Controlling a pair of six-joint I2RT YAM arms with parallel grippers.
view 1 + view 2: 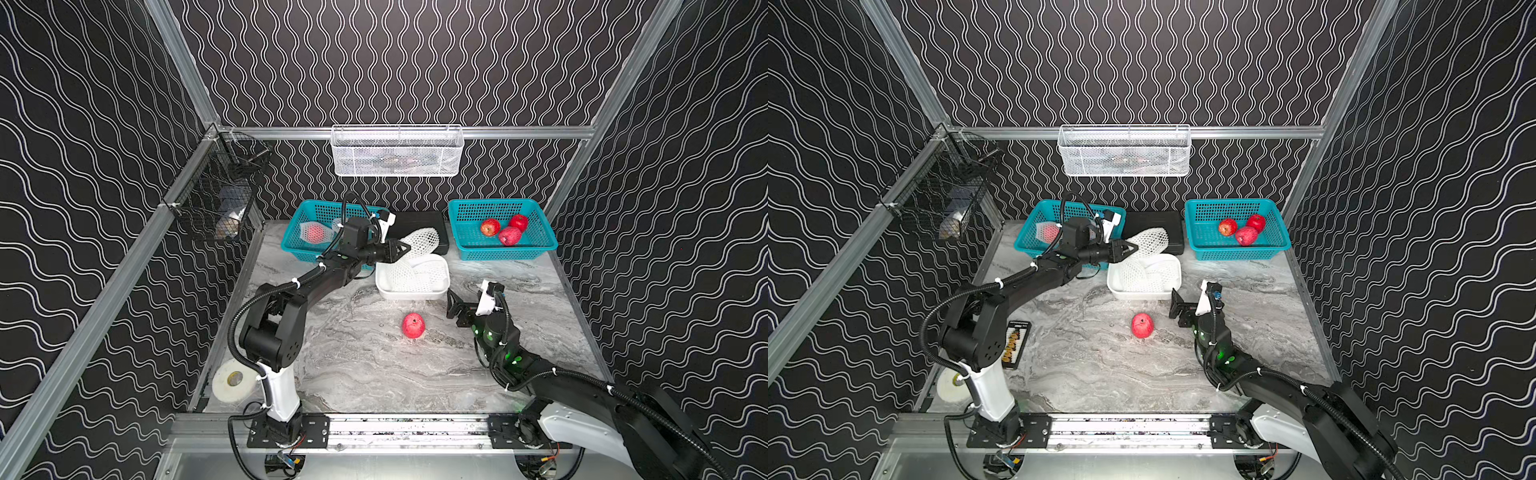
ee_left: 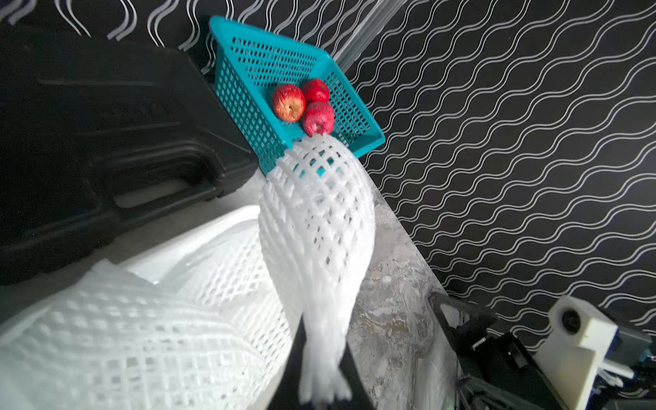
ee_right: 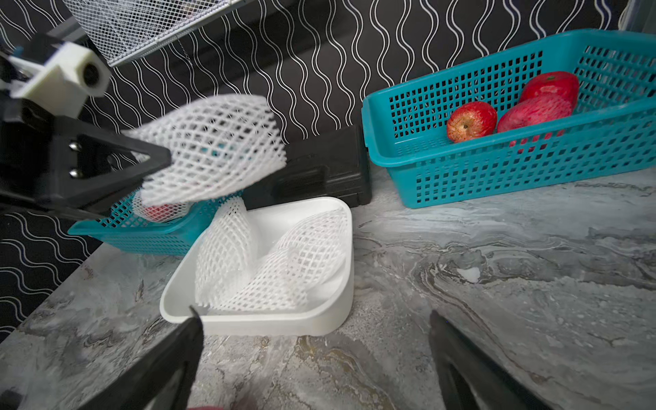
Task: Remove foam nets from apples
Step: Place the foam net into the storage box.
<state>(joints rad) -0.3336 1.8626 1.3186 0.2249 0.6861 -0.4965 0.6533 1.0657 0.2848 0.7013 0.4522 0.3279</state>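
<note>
Foam net (image 1: 422, 241), a white soft mesh sleeve with diamond-shaped holes, empty and held in the air by the left tool (image 1: 406, 249), which is clenched on one gathered end. Its long axis is roughly level and runs from the tool tips toward the right teal plastic basket (image 1: 503, 254), so the flared open end points away from the tool. In both top views the sleeve hangs over the rear edge of the white smooth plastic tub (image 1: 411, 296), in front of the black plastic case (image 1: 419, 217). The pinched end is hidden between the shut jaws.

The tub holds more crumpled white foam nets (image 1: 409, 274). They overlap, so their number cannot be told.

A lone bare red apple (image 1: 413, 325) stands on the grey marbled worktop (image 1: 374, 365) in front of the tub, apart from it. Three bare red apples (image 1: 505, 229) lie together in the right basket.

The left teal plastic basket (image 1: 296, 245) holds a netted apple (image 1: 313, 233). The left arm covers much of this basket, and a second white shape behind the arm cannot be made out.

The right tool (image 1: 456, 309) is released, its fingers (image 3: 184, 340) spread wide and holding nothing, near the tub's front right corner. The right wrist view shows only their tips.

The contents of the white wire-mesh basket (image 1: 397, 151) on the rear rail are indistinct.
</note>
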